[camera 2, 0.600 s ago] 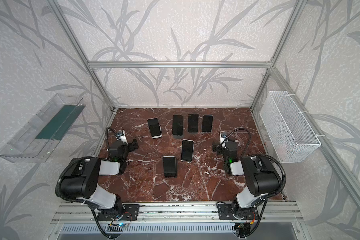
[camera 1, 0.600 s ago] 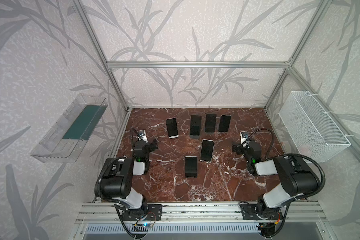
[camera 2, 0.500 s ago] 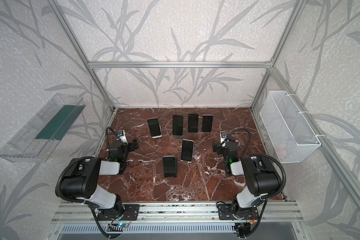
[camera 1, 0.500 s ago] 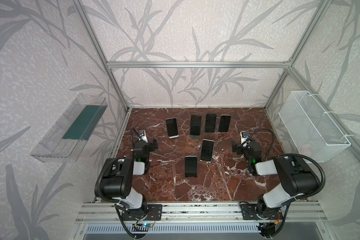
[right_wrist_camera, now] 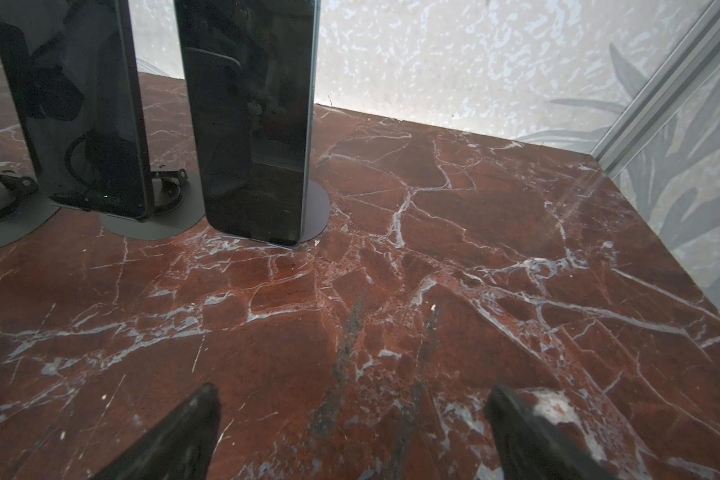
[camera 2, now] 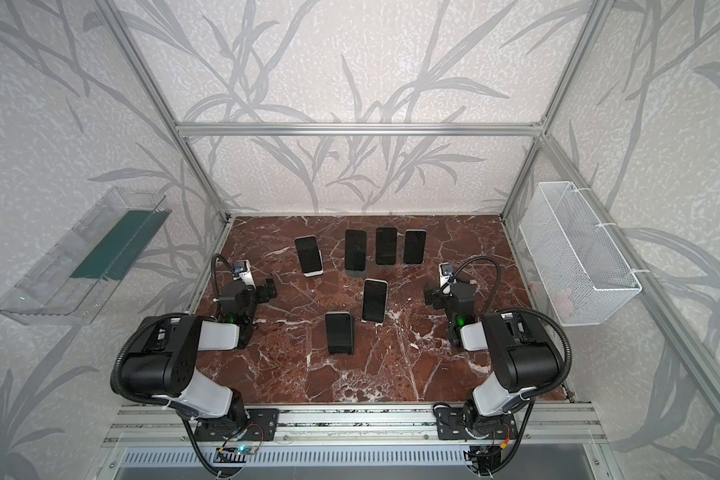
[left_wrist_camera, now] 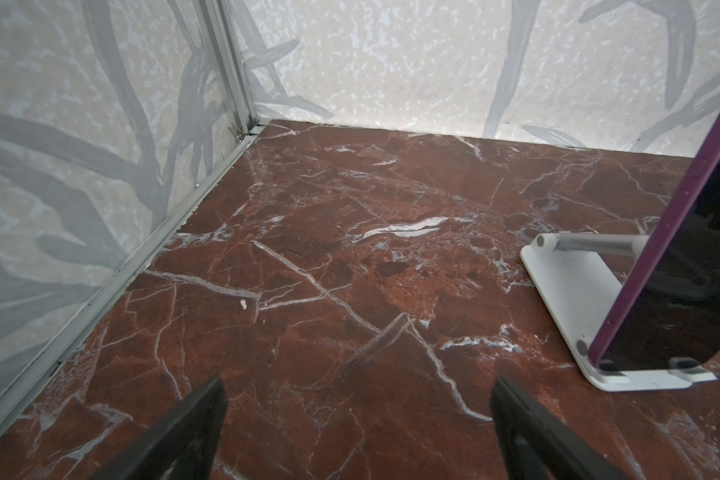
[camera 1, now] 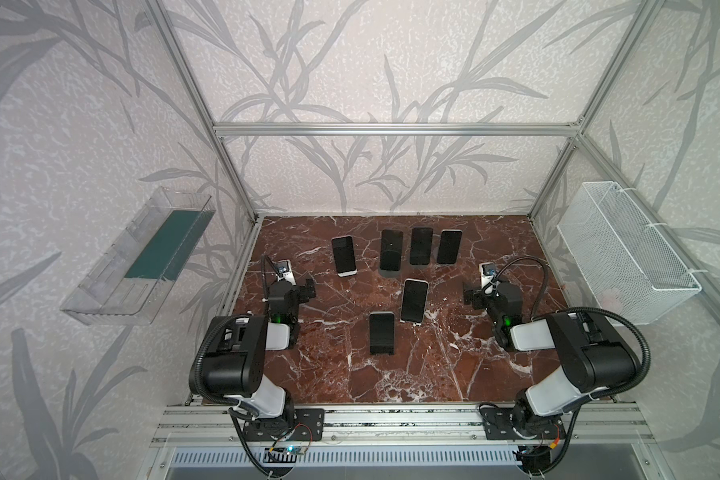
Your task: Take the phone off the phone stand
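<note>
Elbows doubled back over the bases, the left arm and right arm lie low at the near corners of the counter, forearms stretched forward just above the marble. We find the left pincer released, its fingers spread over bare stone and holding nothing; the right pincer is equally released and empty. Near the left pincer, off to one side, the purple-edged phone leans back on its white stand, untouched. Ahead of the right pincer we see a dark phone standing nearly upright on a round grey base, well apart from the fingertips.
</note>
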Robot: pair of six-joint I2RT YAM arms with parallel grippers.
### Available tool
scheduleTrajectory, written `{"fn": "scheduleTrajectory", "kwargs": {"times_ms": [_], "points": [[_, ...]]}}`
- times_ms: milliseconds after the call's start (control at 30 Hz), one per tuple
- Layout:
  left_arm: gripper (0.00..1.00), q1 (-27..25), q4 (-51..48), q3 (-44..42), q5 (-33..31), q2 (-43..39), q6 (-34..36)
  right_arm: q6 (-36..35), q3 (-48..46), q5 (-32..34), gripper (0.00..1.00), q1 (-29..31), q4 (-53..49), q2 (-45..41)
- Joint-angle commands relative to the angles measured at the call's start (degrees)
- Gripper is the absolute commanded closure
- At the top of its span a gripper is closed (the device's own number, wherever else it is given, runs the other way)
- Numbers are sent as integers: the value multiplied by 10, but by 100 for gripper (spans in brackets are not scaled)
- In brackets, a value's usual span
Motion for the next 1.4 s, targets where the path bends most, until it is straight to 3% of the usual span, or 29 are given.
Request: {"fn": "scheduleTrajectory", "kwargs": {"times_ms": [0,1200,1367], "points": [[1,1,1,6,3,2,12,2,12,-1,1,-1,3,-8],[1,5,5,3,3,3,6,13,16,-11,1,-12,-5,-9],[1,4,-145,54,42,-69,17,12,16,-8,1,-10,-5,-9]]}}
